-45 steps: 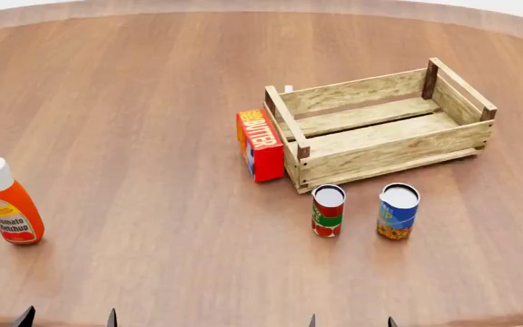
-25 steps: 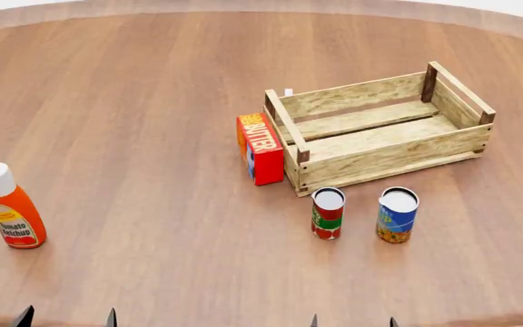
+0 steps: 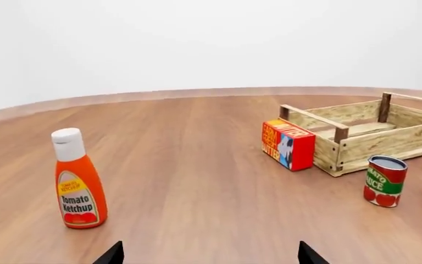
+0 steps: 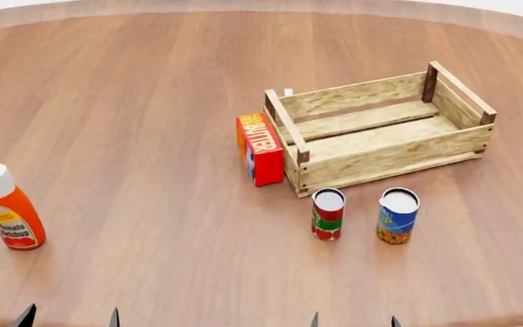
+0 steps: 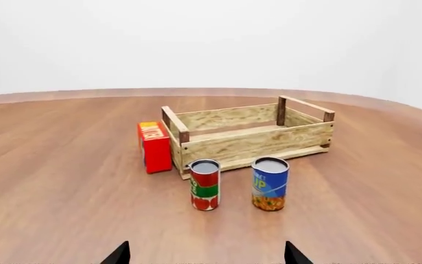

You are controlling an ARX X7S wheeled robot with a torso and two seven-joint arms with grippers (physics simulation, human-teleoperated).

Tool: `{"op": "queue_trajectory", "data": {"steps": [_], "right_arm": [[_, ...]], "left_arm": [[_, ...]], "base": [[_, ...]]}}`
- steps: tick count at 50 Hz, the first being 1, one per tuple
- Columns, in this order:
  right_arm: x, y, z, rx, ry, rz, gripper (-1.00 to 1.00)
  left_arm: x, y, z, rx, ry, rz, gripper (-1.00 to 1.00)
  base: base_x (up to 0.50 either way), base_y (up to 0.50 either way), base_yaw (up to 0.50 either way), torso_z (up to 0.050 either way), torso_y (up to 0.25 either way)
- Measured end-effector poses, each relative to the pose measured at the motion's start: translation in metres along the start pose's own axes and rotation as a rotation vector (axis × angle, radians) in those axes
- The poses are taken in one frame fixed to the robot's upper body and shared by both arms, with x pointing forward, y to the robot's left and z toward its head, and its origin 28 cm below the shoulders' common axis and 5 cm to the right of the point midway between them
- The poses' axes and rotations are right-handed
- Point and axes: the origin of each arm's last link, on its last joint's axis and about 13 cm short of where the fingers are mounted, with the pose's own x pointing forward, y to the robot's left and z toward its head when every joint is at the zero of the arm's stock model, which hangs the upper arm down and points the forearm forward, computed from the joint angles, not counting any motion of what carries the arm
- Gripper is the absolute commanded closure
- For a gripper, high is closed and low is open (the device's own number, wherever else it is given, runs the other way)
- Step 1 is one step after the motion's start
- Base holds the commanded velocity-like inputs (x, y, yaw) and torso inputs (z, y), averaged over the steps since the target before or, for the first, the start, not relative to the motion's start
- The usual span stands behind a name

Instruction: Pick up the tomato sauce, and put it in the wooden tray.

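Observation:
The tomato sauce (image 4: 328,214) is a small can with a red and green label. It stands upright on the table just in front of the wooden tray (image 4: 381,158). It also shows in the right wrist view (image 5: 205,185) and the left wrist view (image 3: 384,181). The tray, a light slatted crate, is empty (image 5: 249,144). My left gripper (image 4: 69,317) and right gripper (image 4: 353,320) are both open and empty at the near table edge, well short of the can. Only their fingertips (image 3: 111,254) (image 5: 118,254) show.
A blue-and-orange can (image 4: 397,215) stands just right of the tomato sauce. A red butter box (image 4: 259,148) stands against the tray's left end. An orange ketchup bottle (image 4: 10,212) stands far left. The round wooden table (image 4: 134,102) spreads all around.
The view has shifted slightly, so the objects sit a little lower in the head view. No object has moved on the table. Both grippers stay open.

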Motion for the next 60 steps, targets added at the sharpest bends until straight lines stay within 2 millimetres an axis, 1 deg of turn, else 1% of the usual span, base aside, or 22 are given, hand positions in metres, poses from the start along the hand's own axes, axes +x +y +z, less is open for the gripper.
{"op": "queue_trajectory", "data": {"steps": [56,60], "right_arm": [[-0.0061,0.0033,0.0019,-0.028,-0.005,0.022,-1.0],[-0.0062,0.0035,0.0025,-0.028,-0.015,0.023,-1.0]], "left_arm": [[0.0021,-0.0003,0.0002,0.004,0.006,0.006,-1.0],[0.0026,-0.0004,0.0008,0.005,0.004,0.007,-1.0]], "base": [[0.5,0.0,0.0,0.0,0.0],[0.0,0.0,0.0,0.0,0.0]]}}
